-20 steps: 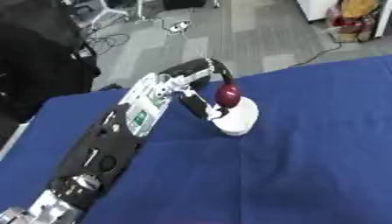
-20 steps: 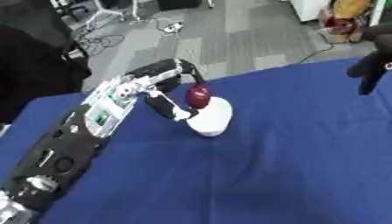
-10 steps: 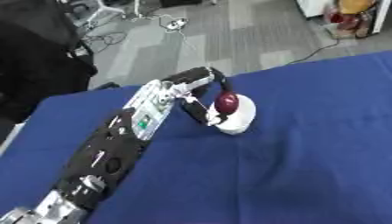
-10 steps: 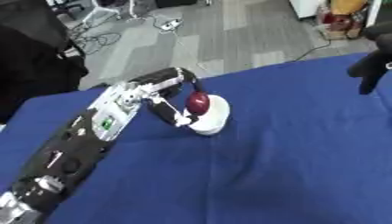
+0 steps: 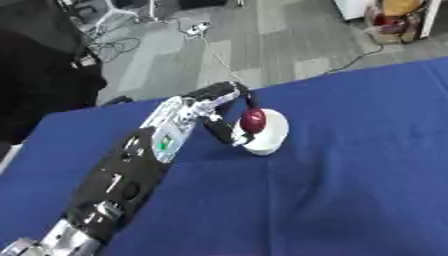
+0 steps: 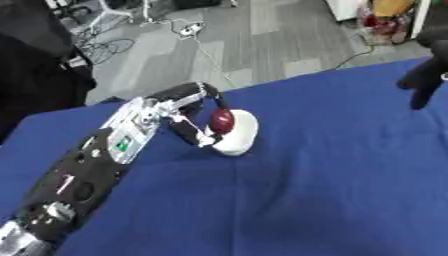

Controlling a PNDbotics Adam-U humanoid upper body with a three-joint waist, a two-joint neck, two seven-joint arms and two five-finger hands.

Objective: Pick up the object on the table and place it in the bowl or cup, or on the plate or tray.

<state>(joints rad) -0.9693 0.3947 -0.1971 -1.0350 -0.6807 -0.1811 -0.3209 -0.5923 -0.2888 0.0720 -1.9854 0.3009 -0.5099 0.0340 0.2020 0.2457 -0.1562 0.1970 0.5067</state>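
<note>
A small dark red round object (image 5: 253,120) sits at the rim of a white bowl (image 5: 269,135) on the blue table. My left hand (image 5: 220,107) reaches in from the lower left, its fingers curled round the red object over the bowl's left side. My right hand (image 6: 426,75) shows only in the right eye view, at the right edge, dark fingers hanging down, well apart from the bowl.
The blue tablecloth (image 5: 350,185) spreads wide to the right and front of the bowl. Beyond the table's far edge lies grey floor with cables (image 5: 201,30) and a dark chair at the left.
The whole view has shifted a little. My left hand still holds the red object at the bowl, and it has sunk slightly lower against the rim.
</note>
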